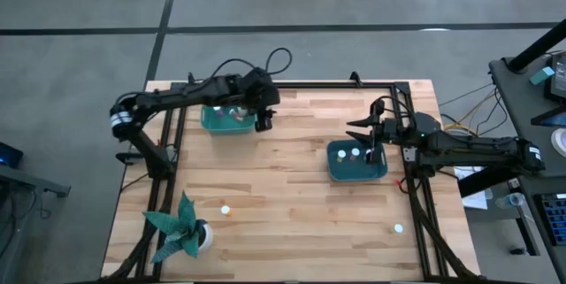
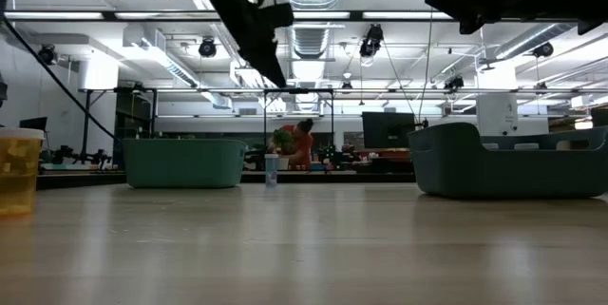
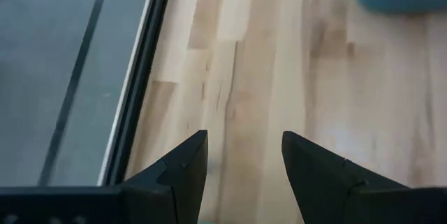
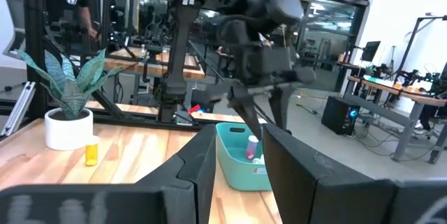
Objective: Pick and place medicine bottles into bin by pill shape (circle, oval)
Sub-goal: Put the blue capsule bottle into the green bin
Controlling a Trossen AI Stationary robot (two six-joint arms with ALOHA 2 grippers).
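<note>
A: Where are your grippers, quick?

B: My left gripper (image 1: 263, 123) hangs just beside the left bin (image 1: 221, 120), on the side facing the counter's (image 1: 292, 187) middle, close to the far edge. Fingers spread, nothing between them, only bare wood underneath. My right gripper (image 1: 372, 147) is over the right bin (image 1: 354, 173), toward the right edge. Jaws narrowly parted, and I see nothing in them.

A: Bottles?

B: Three medicine bottles (image 1: 349, 153) show in the right bin. One loose bottle (image 1: 225, 211) stands near the near edge, by the plant (image 1: 177, 226). Another loose bottle (image 1: 398, 227) sits near the near-right corner. There's something pale in the left bin, but I can't count it.

A: Risks?

B: Mainly sorting. I can't read pill shape from here, so a bottle could land in the wrong bin. The loose ones are tiny and upright, so an off-centre descent would likely tip one and send it rolling toward the near edge. The one by the plant is close to the leaves, and my left arm could brush them on the way in.

A: Right side?

B: That gripper sits well above its bin. If I lower it and then swing out sideways without lifting first, I'd guess I clip the wall and shove the bin, or knock the bottles inside.
</note>
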